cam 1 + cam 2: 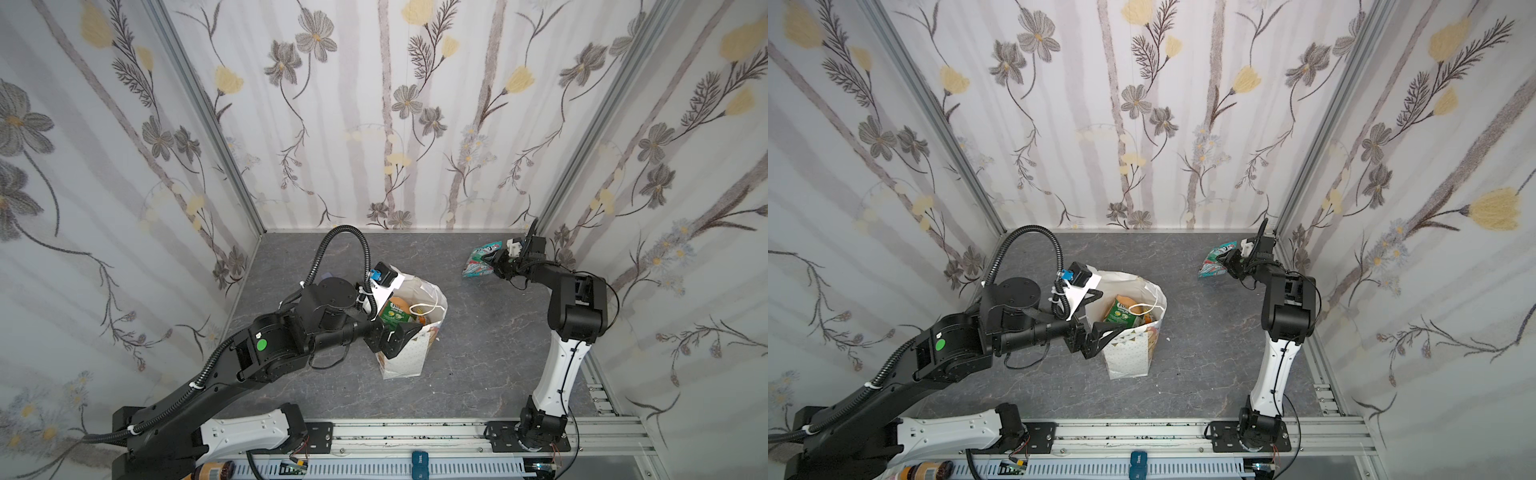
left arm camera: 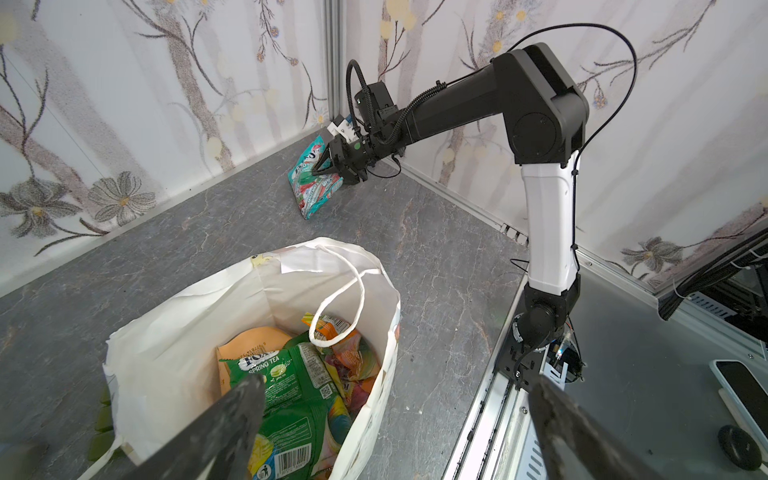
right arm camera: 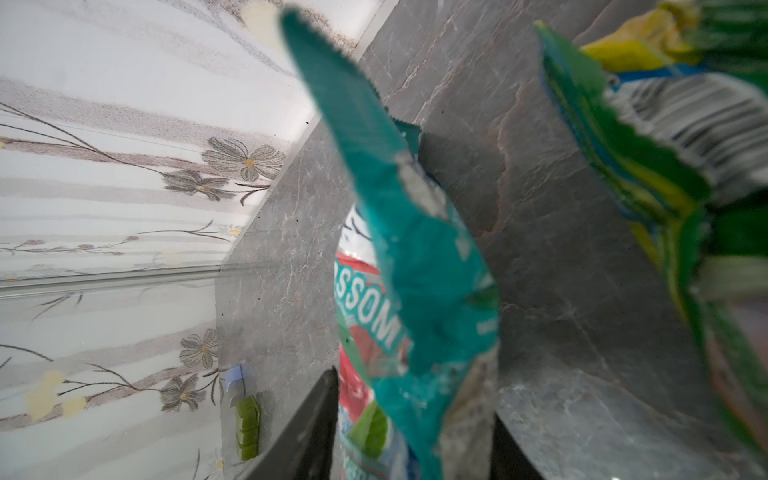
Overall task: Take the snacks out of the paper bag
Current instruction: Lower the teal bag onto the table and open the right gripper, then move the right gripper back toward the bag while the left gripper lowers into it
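Starting on the left: the left gripper [image 2: 395,388] is hanging right over the mouth of the tall white paper gift bag [image 1: 402,362]. Its fingers are spread wide and holding nothing, one over the opening and one outside the rim. Inside the bag we're seeing a glossy green plastic packet [image 2: 286,374] lying on top. A tan-brown packet [image 2: 253,338] is tucked behind it and an orange packet [image 2: 336,328] is sitting beside it. A white cord handle [image 2: 357,299] is drooping into the opening across them.

Moving right, well apart from the bag and further back, a teal plastic packet [image 2: 313,189] is sitting with its lower end on the grey marbled tabletop [image 1: 478,353]. The right gripper [image 2: 324,164] is straddling its top edge. We can't tell whether the fingers are pinching it or just standing loose round it.

We're guessing these packets are light, puffy and slippery, with crinkly film that slides out of a flat-on squeeze. So we're thinking the crimped end seam is the place to grab. The bag is looking thin and tippy, and that cord loop is looking like a snag risk for whichever packet is coming up.
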Available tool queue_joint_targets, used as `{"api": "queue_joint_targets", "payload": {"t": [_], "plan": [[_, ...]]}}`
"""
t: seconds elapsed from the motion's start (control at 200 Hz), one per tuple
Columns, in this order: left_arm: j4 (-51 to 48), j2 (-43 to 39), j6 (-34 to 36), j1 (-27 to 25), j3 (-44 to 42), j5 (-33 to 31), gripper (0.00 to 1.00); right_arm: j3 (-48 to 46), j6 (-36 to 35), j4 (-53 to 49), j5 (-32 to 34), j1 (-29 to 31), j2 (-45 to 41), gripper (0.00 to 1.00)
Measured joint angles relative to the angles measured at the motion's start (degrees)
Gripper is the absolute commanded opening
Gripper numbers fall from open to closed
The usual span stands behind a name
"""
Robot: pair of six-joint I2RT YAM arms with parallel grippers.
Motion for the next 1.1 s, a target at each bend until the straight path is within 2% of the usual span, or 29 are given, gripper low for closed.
{"api": "queue_joint_targets", "payload": {"t": [0.16, 0.32, 0.475, 0.699, 0.869, 1.104], "plan": [[0.1, -0.1, 0.7, -0.1, 0.0, -0.3, 1.00, -1.3, -1.5, -2.3, 2.6, 0.0, -2.9, 0.69], [0.1, -0.3, 1.8, -0.1, 0.0, -0.4, 1.00, -3.6, -2.6, -3.7, 4.6, 0.0, -5.7, 0.99], [0.0, -0.9, 3.0, -0.1, 0.0, -1.1, 1.00, -5.8, -3.8, -4.0, 6.2, 0.0, -9.5, 1.00], [0.0, -1.2, 4.7, -0.1, -0.1, -2.0, 1.00, -10.4, -4.5, -4.7, 8.1, 0.0, -19.8, 1.00], [0.7, -1.2, 5.1, -0.1, -0.1, -4.0, 1.00, -14.6, -3.8, -4.7, 8.8, 0.8, -31.9, 1.00], [1.3, 1.0, 5.2, 0.2, 1.2, -12.4, 1.00, -18.3, -2.2, -2.4, 8.6, 6.3, -50.7, 1.00]]}}
